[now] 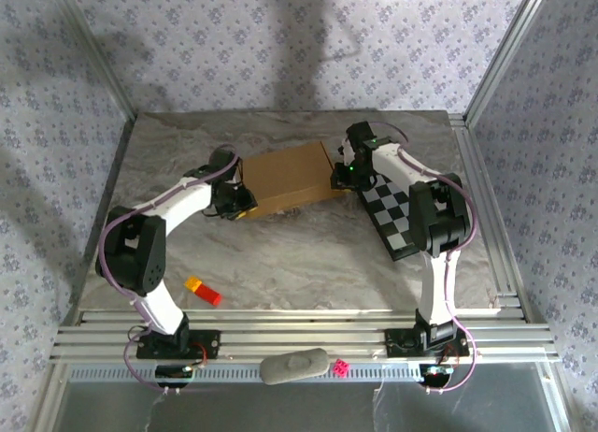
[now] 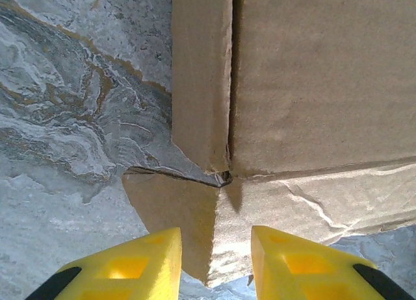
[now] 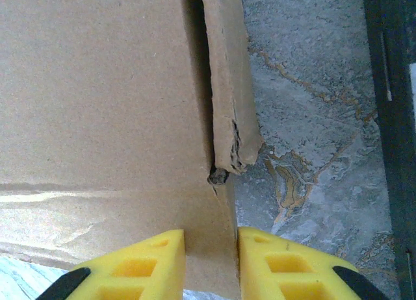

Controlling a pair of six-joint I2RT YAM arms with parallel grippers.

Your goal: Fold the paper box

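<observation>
The brown paper box [image 1: 285,178] lies partly folded at the middle of the marble table. My left gripper [image 1: 238,200] is at its near-left corner. In the left wrist view the yellow fingers [image 2: 156,254] stand apart on either side of a creased corner flap [image 2: 195,215] and do not press it; the left gripper [image 2: 216,238] is open. My right gripper [image 1: 344,175] is at the box's right end. In the right wrist view the right gripper [image 3: 211,238] is part open at the edge of the box wall [image 3: 97,86], and the cardboard shows in the gap between its fingers. A folded side flap [image 3: 227,86] stands beside it.
A black-and-white checkered board [image 1: 392,208] lies right of the box, under the right arm. A red and yellow block [image 1: 203,290] sits near the left arm's base. A grey object [image 1: 294,367] and a pink die [image 1: 341,367] rest on the front rail. Patterned walls enclose the table.
</observation>
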